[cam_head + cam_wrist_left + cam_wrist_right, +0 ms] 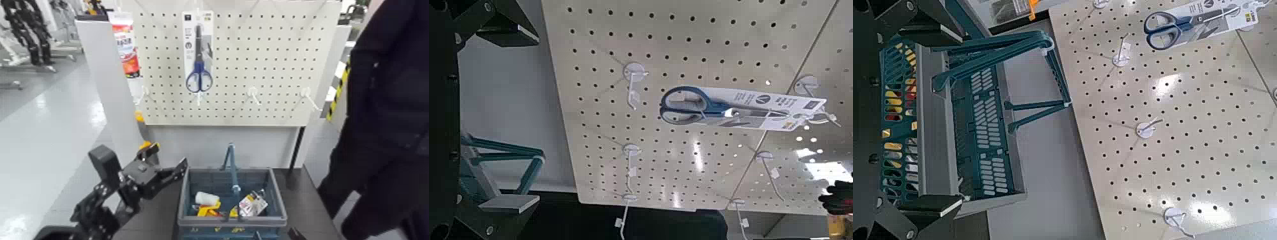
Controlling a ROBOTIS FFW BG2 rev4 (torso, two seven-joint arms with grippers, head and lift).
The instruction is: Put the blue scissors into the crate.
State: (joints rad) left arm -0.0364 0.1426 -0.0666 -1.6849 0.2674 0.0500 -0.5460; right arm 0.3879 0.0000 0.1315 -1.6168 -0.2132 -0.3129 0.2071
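The blue scissors (199, 78) hang on the pegboard (268, 60), above the crate (233, 220). The left pincer (507, 120), left of the crate, stands wide open, empty; the right pincer (935, 122) is open, empty too.

A lab or workshop space staged like a shop display: right of and above the left gripper (173, 171), a white pegboard (268, 64) holds packaged goods on hooks; beyond its left, robot-like machines (29, 32) stand on glossy floor.

left gripper (535, 120) forward; jaws apart; right gripper (959, 121) nearer body; jaws apart
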